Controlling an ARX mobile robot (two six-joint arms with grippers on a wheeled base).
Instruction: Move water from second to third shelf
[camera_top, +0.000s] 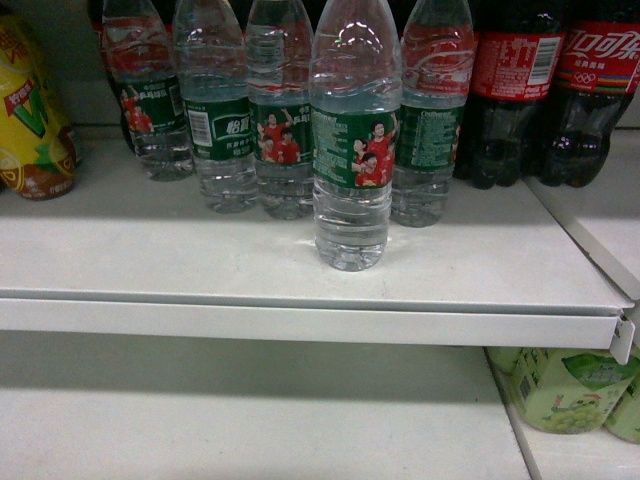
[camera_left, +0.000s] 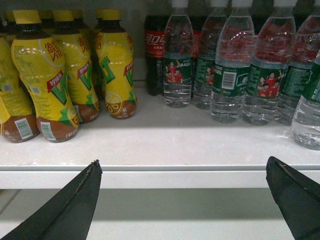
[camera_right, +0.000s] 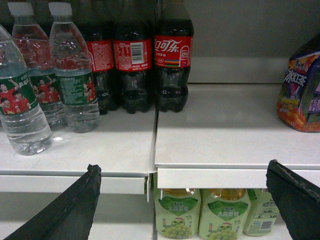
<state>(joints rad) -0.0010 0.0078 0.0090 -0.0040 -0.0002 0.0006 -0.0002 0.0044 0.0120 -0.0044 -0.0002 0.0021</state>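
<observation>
The water bottle (camera_top: 352, 150) stood upright near the front edge of the white shelf (camera_top: 200, 260), ahead of a row of like bottles (camera_top: 222, 110). Left gripper (camera_left: 182, 200) and right gripper (camera_right: 182, 200) both hung spread wide below the shelf lip, holding nothing.

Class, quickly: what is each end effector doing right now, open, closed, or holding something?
Left end effector: open, holding nothing, in front of the shelf edge.
Right end effector: open, holding nothing.

Water bottle (camera_top: 352, 140) cap cropped out.
</observation>
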